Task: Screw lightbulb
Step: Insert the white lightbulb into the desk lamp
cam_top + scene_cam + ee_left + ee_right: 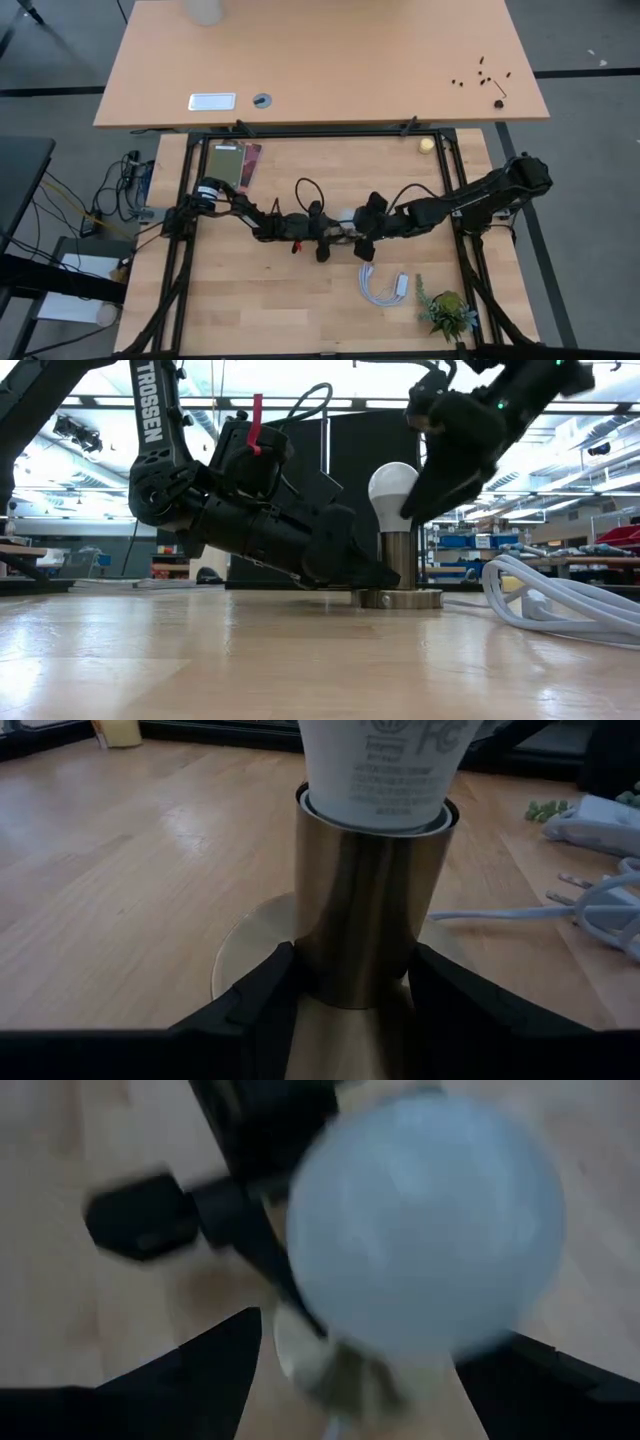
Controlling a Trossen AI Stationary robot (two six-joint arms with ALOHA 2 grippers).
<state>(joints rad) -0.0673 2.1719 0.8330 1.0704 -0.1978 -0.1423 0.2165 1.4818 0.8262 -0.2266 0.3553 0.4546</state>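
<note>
The frosted-white lightbulb (393, 488) stands upright with its base in a brass socket tube (401, 560) on a round flat disc (402, 598) at the table's middle. It also shows in the right wrist view (425, 1230) and, by its printed neck, in the left wrist view (385, 770). My left gripper (350, 1010) lies low on the table, shut on the tube. My right gripper (432, 485) comes from above and the right, open, with a finger (205, 1365) on either side of the bulb's globe. My left gripper pinches the brass socket tube low down, just above the disc (350, 960), between its two fingers (265, 995). The fingers come level from the table's left side. The socket stands upright on its disc on the table. My right gripper stands around the bulb; I cannot tell whether it touches it.
A coiled white cable with plug (385, 288) lies near the front right, close to the socket (560, 595). A small green plant (448, 312) stands at the front right. A phone and cards (235, 165) lie at the back left, a small yellow object (427, 144) at the back right.
</note>
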